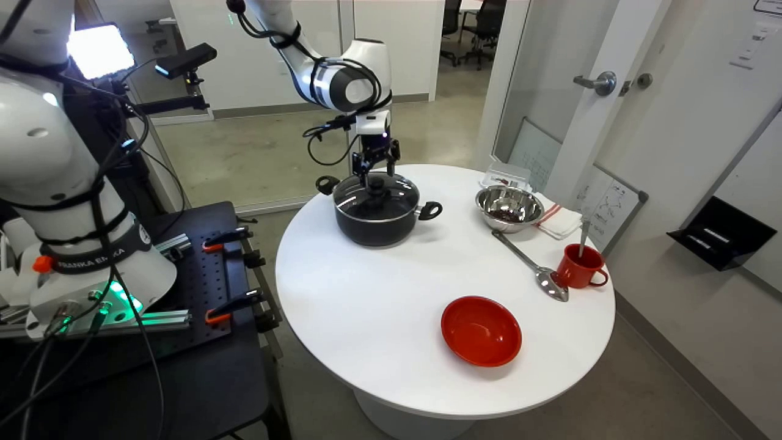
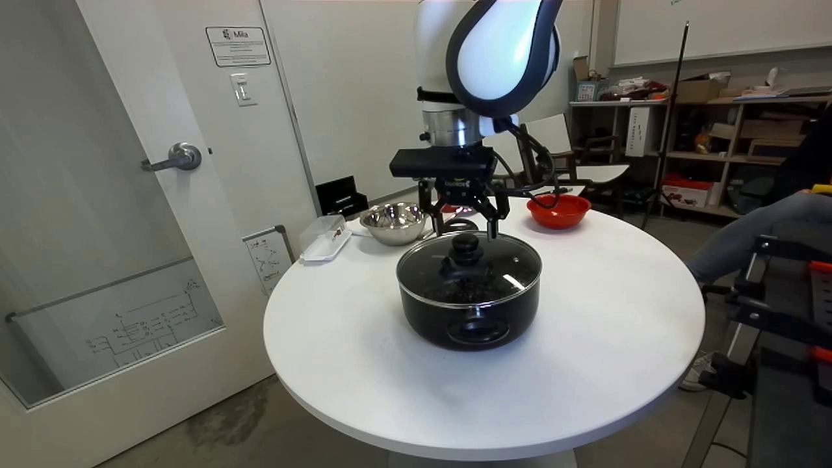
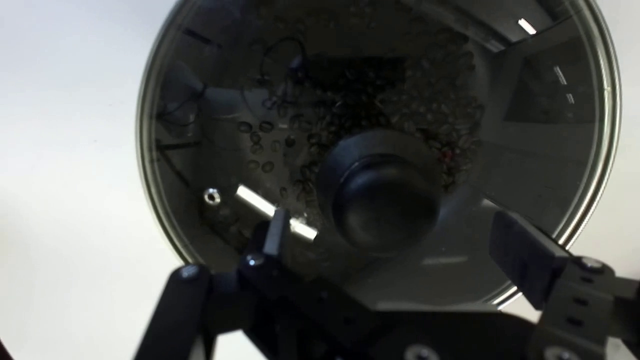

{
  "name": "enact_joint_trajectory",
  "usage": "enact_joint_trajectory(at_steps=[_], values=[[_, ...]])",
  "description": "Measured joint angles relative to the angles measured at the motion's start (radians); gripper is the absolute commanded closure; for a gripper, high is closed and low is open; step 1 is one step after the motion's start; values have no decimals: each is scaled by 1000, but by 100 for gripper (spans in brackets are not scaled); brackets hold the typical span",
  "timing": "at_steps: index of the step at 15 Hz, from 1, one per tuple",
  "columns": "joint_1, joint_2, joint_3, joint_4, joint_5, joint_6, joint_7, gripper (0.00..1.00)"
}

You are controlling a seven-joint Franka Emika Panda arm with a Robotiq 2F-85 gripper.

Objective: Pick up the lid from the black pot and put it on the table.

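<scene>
Beyond the left edge of the table (image 1: 366,299), in an exterior view, the robot base (image 1: 79,263) reads FRANKA EMIKA. Near the far left edge, the lid (image 1: 398,201) sits on the black pot (image 1: 376,232), the gripper (image 1: 378,178) over it, fingers (image 3: 522,255) spread and pinching nothing, the knob (image 3: 385,200) between them in the wrist view, a gap either side. Farther right come a red bowl (image 1: 481,332) toward the near edge, a steel bowl (image 1: 530,205) toward the far right edge, a red mug (image 1: 577,269) at the right edge and, past it, a wall sign (image 1: 770,6) whose word Mila (image 2: 240,35) shows in an exterior view.
</scene>
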Motion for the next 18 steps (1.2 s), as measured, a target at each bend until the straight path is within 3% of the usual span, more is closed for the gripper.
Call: enact_joint_trajectory(at_steps=[18], values=[[-49,17,43,22,60,-76,1,0]])
